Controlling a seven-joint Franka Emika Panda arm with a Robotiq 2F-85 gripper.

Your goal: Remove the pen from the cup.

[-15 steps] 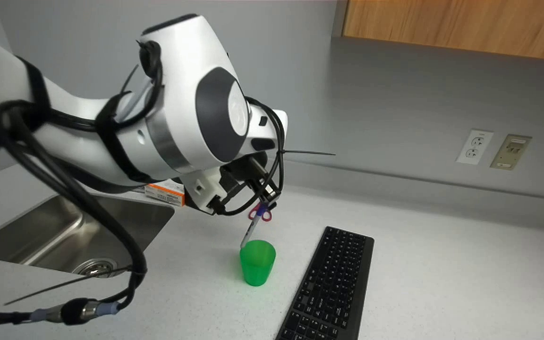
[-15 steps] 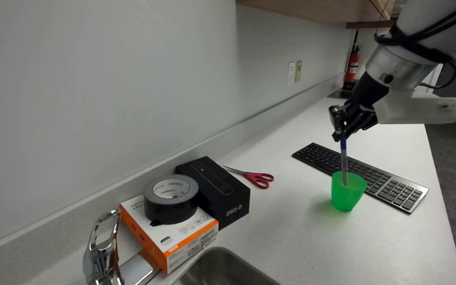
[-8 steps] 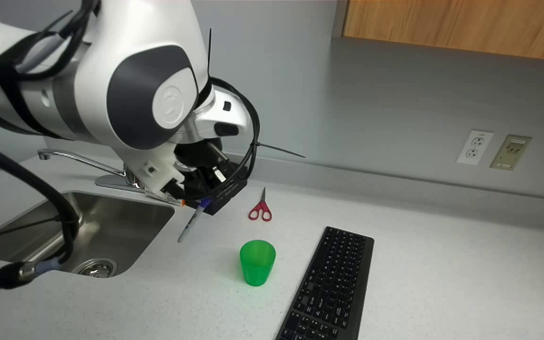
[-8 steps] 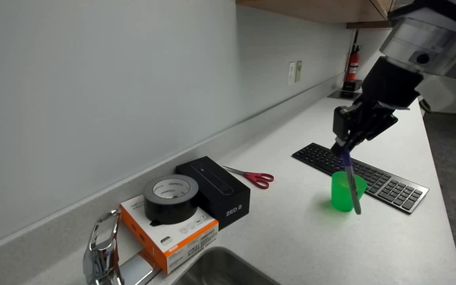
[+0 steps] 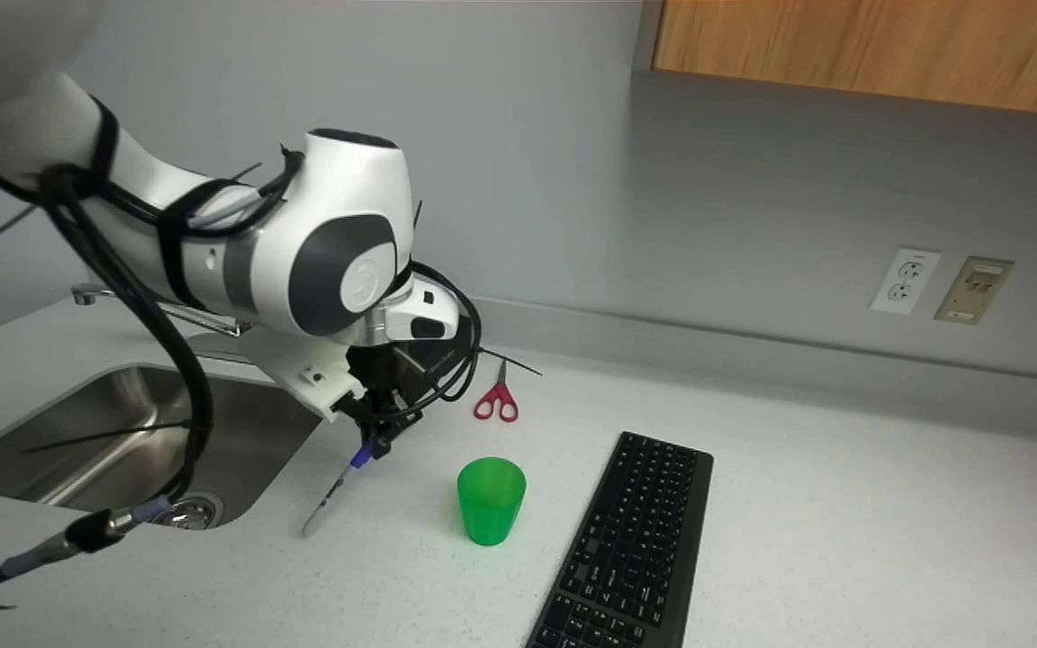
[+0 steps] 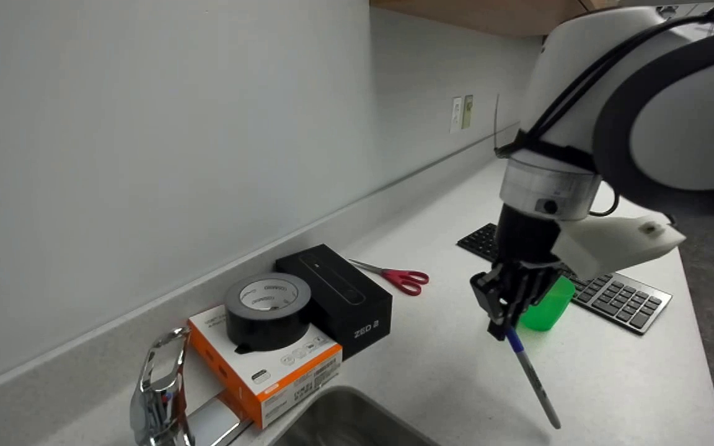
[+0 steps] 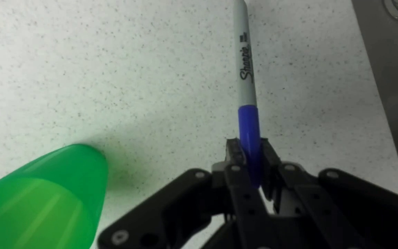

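Note:
The pen, a grey marker with a blue cap, shows in both exterior views and in the wrist view. My gripper is shut on its blue cap end. In both exterior views the gripper holds the pen tilted, grey end down, outside the cup. I cannot tell whether its lower end touches the counter. The green cup stands upright on the counter, apart from the pen. The gripper partly hides the cup in an exterior view. It also shows in the wrist view.
A sink lies beside the gripper, with a faucet behind. The black keyboard lies past the cup. Red-handled scissors, a black box and a tape roll on a white-orange box lie near the wall.
The gripper has carried the pen up out of the cup, across toward the sink side, and then lower toward the counter. The pen now tilts more. The cup has not moved.

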